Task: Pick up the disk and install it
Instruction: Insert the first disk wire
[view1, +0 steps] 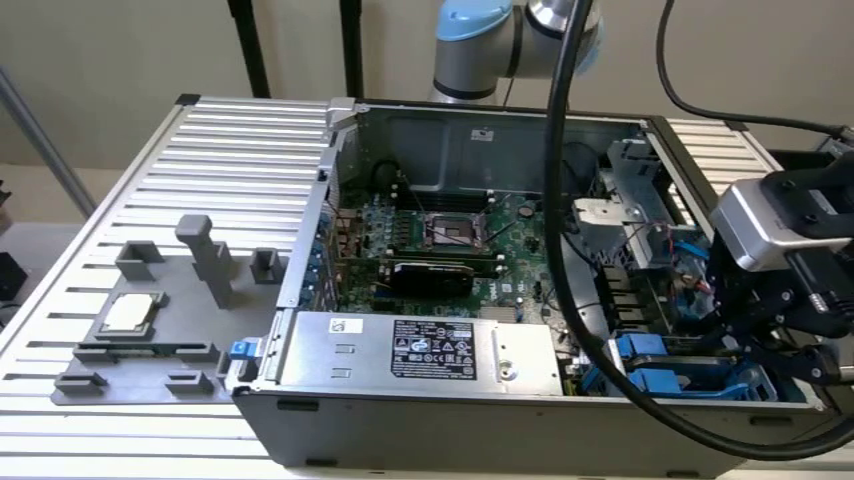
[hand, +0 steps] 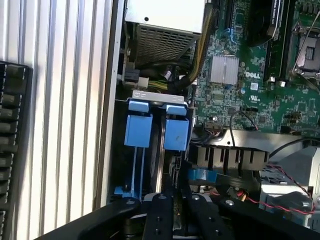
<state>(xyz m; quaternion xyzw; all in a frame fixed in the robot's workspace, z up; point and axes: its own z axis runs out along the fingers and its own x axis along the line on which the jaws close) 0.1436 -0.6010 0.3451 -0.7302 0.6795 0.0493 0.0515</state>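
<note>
Slatted metal table bears open computer case and grey fixtures.

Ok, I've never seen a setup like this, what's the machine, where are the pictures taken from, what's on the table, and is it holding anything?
This is one robot arm, grey with blue caps, working over an open grey desktop computer case on a slatted metal table. One picture comes from a camera off the arm; the other from a camera on its wrist, looking past its black tool. The tool is low over the case's drive bay, close to the disk's bright blue plastic frame. Whether it grips anything, I cannot tell. On the table, at the exterior view's left, a grey holder carries a small square silver chip. Inside the case lie a long silver power-supply box and a green circuit board.
</note>
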